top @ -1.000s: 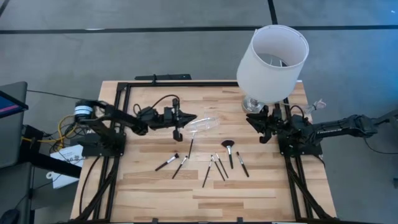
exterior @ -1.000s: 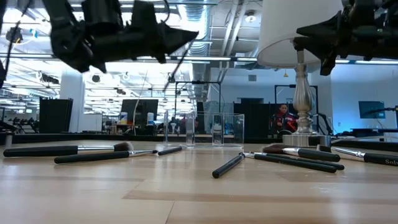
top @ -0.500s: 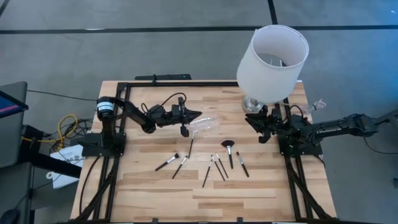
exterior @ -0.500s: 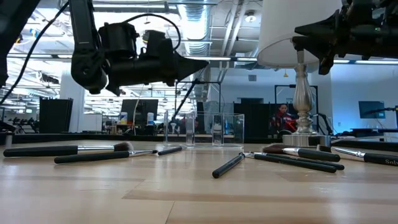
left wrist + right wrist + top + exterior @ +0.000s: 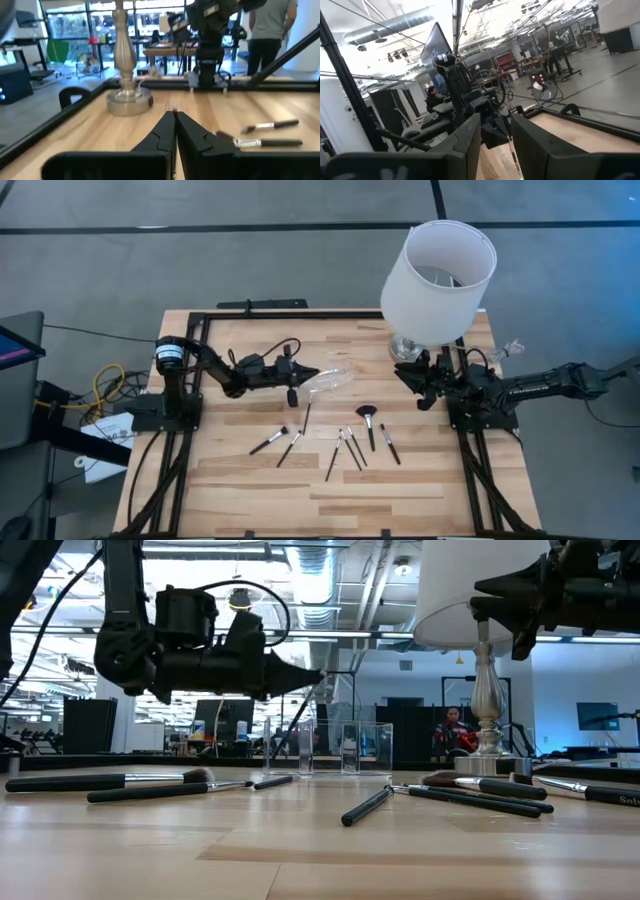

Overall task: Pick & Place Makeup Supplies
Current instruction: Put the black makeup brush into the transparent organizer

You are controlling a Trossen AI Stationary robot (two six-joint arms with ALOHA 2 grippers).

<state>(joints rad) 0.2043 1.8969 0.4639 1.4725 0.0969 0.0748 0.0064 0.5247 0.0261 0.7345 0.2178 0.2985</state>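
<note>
Your left gripper (image 5: 312,372), fingers pressed together on a thin dark makeup brush (image 5: 306,413) hanging slanted, hovers by the clear crinkly plastic pouch (image 5: 330,378) mid-counter toward the far edge; lower its tip into the mouth gently; right gripper (image 5: 420,380), parted, waits near the far right corner.

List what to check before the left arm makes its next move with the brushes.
1. Left gripper shut: ok, its fingers meet in the left wrist view.
2. Brush held in it: ok, it hangs slanted from the fingertips.
3. Left gripper at the clear pouch: ok, its tip is at the pouch's edge, raised above the table.
4. Pouch mouth open: cannot tell.
5. Brushes left to pick: ok, several lie loose on the table.
6. Right gripper out of the way: ok, it is open and parked by the lamp.
</note>
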